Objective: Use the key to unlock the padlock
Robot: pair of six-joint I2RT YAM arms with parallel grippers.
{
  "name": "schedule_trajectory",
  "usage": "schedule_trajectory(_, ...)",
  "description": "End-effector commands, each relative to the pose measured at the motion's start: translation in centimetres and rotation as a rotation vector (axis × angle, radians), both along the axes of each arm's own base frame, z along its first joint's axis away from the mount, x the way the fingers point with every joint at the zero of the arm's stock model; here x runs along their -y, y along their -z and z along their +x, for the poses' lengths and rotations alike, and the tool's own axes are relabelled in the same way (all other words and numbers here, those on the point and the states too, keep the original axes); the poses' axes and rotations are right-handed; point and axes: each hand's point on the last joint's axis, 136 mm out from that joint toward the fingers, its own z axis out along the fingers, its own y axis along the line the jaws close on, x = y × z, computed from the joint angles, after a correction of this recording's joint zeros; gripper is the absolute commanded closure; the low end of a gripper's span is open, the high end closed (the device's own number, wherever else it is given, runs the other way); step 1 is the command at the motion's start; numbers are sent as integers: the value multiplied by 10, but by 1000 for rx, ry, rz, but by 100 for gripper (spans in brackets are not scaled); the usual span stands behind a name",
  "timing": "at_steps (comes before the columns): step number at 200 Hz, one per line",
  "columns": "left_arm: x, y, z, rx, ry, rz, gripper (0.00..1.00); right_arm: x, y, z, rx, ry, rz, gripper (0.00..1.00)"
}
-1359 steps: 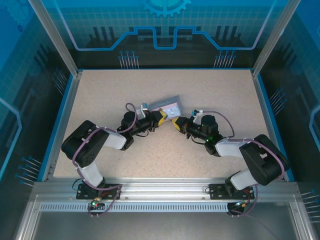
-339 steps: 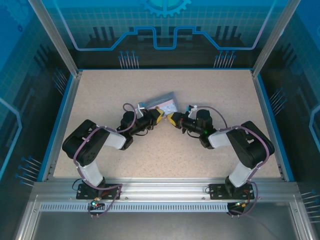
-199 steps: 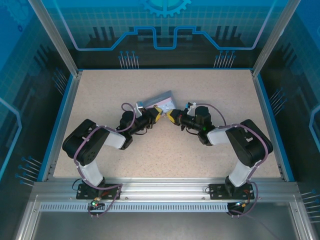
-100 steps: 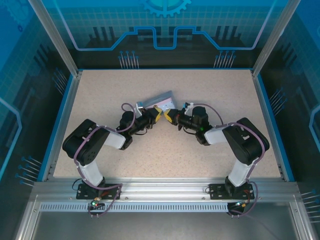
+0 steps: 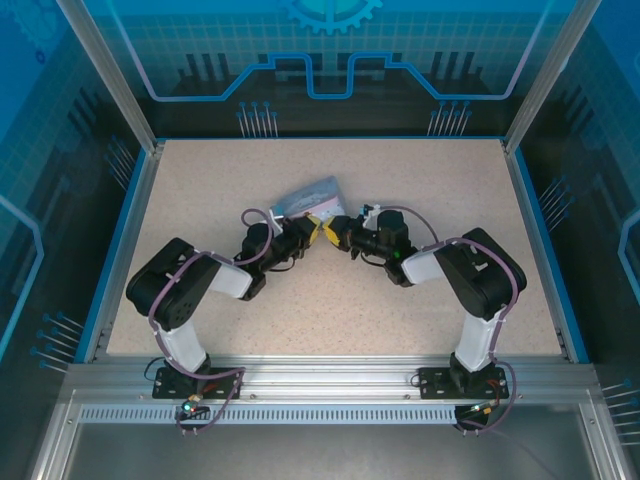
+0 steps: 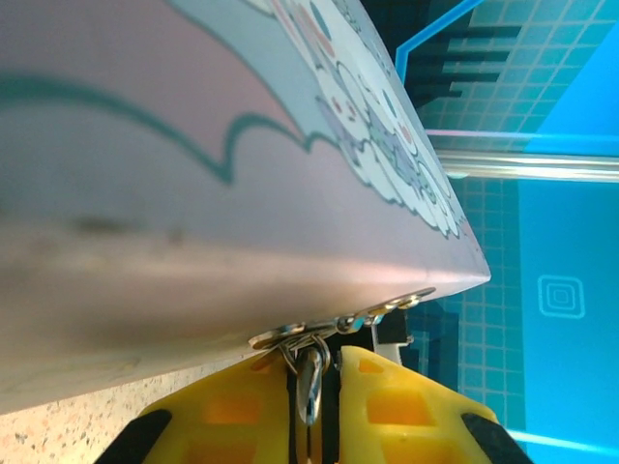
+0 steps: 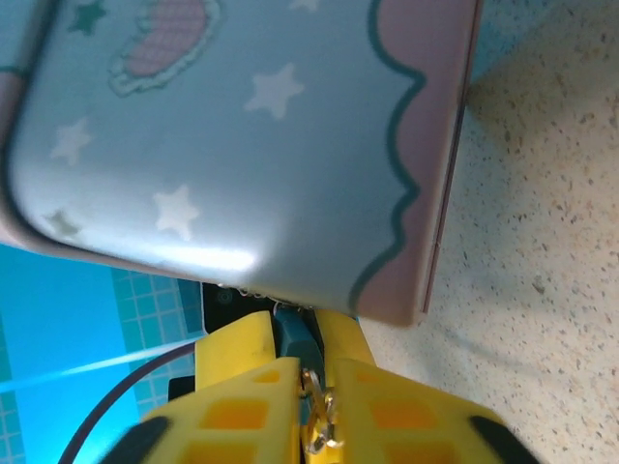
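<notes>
The pale blue tin [image 5: 312,196] lies mid-table, tipped up on its edge. My two grippers meet tip to tip at its near side. In the left wrist view, the left gripper [image 6: 311,387] is shut on a small shiny metal piece, the padlock [image 6: 309,372] seen edge-on, which hangs from the tin's hasp [image 6: 340,322]. From the right wrist, the padlock [image 7: 293,338] is a blue-grey block between the left gripper's yellow fingers [image 7: 232,343]. The right gripper [image 7: 317,411] is opening around the key's shiny ring [image 7: 317,418], which points at the padlock; the key's blade is hidden.
The tin [image 6: 193,164] looms just above the left fingers, and its pink-edged corner [image 7: 426,280] overhangs the right ones. Bare speckled tabletop [image 5: 330,300] lies all round, bounded by blue rails [image 5: 130,240]. Both arms fold low toward the middle.
The right arm has crept left, bringing its gripper against the left one. The tin has turned and shifted slightly left. The left gripper keeps its hold.
</notes>
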Motion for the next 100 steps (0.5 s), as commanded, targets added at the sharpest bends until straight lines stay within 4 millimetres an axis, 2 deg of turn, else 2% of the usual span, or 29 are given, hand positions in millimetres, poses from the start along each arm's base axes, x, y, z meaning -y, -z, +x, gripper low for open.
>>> schedule_trajectory(1, 26, 6, -18, -23, 117, 17, 100, 3, -24, -7, 79, -41, 19, 67)
schedule_trajectory(26, 24, 8, -13, -35, 105, 29, 100, 12, -24, -12, 83, -50, -10, 45)
schedule_trajectory(41, 22, 10, -11, -41, 97, 36, 100, 17, -18, -19, 67, -70, -45, 35)
schedule_trajectory(48, 21, 11, -10, -47, 95, 37, 100, 19, -15, -23, 64, -85, -68, 24)
schedule_trajectory(57, 20, 11, -9, -47, 93, 37, 100, 24, -9, -29, 48, -100, -107, 15)
schedule_trajectory(100, 20, 11, -5, -59, 94, 43, 100, 52, 8, -56, 24, -169, -329, 10)
